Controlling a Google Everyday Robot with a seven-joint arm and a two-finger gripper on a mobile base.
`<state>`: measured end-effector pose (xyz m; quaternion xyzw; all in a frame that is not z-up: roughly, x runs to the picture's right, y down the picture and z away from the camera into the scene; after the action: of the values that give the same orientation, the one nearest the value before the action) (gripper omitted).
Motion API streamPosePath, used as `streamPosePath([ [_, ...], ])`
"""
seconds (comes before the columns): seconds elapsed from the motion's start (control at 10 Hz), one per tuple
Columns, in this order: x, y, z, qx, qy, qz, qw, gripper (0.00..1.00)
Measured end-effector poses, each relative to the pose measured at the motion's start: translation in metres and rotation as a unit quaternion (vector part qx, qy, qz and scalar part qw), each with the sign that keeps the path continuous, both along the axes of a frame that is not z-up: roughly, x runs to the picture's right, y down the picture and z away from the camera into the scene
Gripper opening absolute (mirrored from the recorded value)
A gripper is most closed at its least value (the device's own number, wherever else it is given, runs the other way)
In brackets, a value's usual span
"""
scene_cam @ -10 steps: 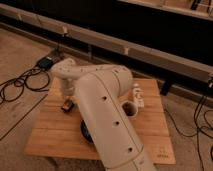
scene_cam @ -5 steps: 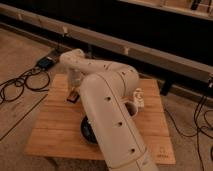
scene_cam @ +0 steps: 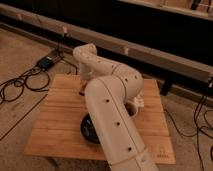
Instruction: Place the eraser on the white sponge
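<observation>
My gripper (scene_cam: 81, 89) hangs from the white wrist over the back left part of the wooden table (scene_cam: 55, 125). It is largely hidden by my own arm. A small dark piece shows at its tip, the eraser (scene_cam: 81, 92), held just above the table top. The white sponge is partly in view at the right edge of my arm, just behind the white mug. My big white upper arm (scene_cam: 112, 125) runs across the middle of the picture and covers much of the table.
A round black bowl (scene_cam: 88, 129) sits on the table, partly behind my arm. A white mug (scene_cam: 135, 107) stands to the right of the arm. Cables and a power box (scene_cam: 46, 62) lie on the floor at the left. A dark wall runs behind the table.
My gripper has moved right and toward the back of the table, and the small dark piece has moved with it. The bowl and mug have not moved.
</observation>
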<state>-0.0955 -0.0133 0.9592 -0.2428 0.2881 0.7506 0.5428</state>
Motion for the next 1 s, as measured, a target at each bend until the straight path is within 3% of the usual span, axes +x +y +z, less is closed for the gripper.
streamPosePath([
  [0.4,0.049,-0.017,0.017,0.002,0.023,0.010,0.9997,0.00],
  [1.0,0.085,-0.010,0.021,-0.017,0.038,0.008,0.9991,0.00],
])
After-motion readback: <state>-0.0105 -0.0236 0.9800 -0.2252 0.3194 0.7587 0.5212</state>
